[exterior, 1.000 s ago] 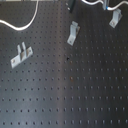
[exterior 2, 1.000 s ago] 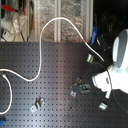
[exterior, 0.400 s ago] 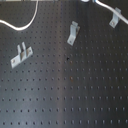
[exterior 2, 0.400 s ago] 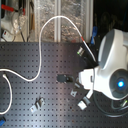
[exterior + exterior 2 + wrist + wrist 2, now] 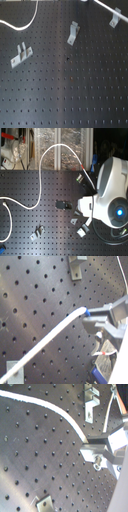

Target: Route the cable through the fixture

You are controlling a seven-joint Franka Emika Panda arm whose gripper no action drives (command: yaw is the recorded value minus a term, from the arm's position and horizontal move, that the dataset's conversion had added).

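Observation:
The white cable (image 5: pixel 47 153) comes in from the second exterior view's left, loops up past the board's far edge and comes down to the arm. In both wrist views my gripper (image 5: pixel 93 319) (image 5: pixel 89 450) is shut on the cable (image 5: pixel 50 341) (image 5: pixel 60 411) at a blue mark partway along it, just above the black perforated board. The fixture is three bent metal clips (image 5: pixel 73 33) (image 5: pixel 20 55) (image 5: pixel 116 17) standing in a row in the first exterior view. A held stretch of cable (image 5: pixel 102 6) crosses the first exterior view's top right, near the right-hand clip.
The white arm body (image 5: pixel 112 193) covers the second exterior view's right side. More small clips and blocks (image 5: pixel 62 205) (image 5: pixel 37 232) (image 5: pixel 82 230) stand on the board (image 5: pixel 65 95). Clutter and cords (image 5: pixel 12 148) lie beyond its far edge.
The arm has shifted slightly to the second exterior view's left with the cable held. The held stretch of cable now shows more plainly at the first exterior view's top right.

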